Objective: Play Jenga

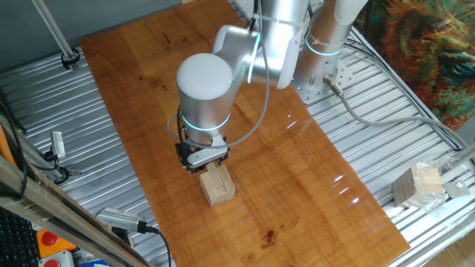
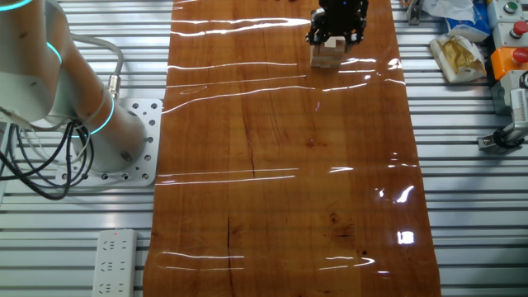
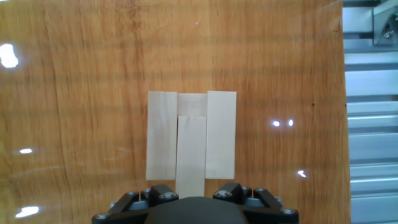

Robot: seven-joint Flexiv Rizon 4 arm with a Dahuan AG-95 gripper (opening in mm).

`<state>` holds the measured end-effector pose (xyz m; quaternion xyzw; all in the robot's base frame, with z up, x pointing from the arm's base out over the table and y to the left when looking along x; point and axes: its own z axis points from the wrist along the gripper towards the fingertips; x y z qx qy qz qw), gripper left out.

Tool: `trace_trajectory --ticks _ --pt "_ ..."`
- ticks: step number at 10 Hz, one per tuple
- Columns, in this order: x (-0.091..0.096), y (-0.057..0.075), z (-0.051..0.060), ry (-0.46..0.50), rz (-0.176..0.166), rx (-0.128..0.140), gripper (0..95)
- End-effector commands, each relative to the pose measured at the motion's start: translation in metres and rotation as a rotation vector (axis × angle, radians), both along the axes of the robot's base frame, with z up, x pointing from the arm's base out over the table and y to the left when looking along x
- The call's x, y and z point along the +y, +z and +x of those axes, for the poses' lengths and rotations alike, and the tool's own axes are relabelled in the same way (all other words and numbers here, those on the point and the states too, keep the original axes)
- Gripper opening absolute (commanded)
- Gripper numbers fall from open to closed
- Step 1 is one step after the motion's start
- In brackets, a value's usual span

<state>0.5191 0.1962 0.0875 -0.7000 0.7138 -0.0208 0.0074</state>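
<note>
Hovering over the Jenga point(image 1: 217, 185) near the table point(image 1: 297, 178) edge, gripper point(image 3: 193, 198) sits at the middle block point(image 3: 191, 155); can't tell if fingers are clenched. Blocks look light, stiff, smooth; grip long sides, stack topples easily.

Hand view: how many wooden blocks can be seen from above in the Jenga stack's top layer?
3. A left block and a right block lie side by side, and the middle block sits shifted toward the hand. Lower layers are mostly hidden beneath them.
</note>
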Motion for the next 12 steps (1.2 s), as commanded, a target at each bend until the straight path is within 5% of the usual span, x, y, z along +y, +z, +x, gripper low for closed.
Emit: trace_trajectory --ticks 1,10,11,12 --pt "-0.0001 0.0014 -0.0030 0.002 -0.001 -0.003 57.0" --pt "0.0005 0.0012 -0.0030 -0.009 -0.002 -0.006 57.0" --pt "0.0009 0.0011 -0.0030 -0.008 -0.002 -0.007 38.0" --pt "0.0009 0.0010 -0.0030 -0.011 -0.003 -0.007 38.0"
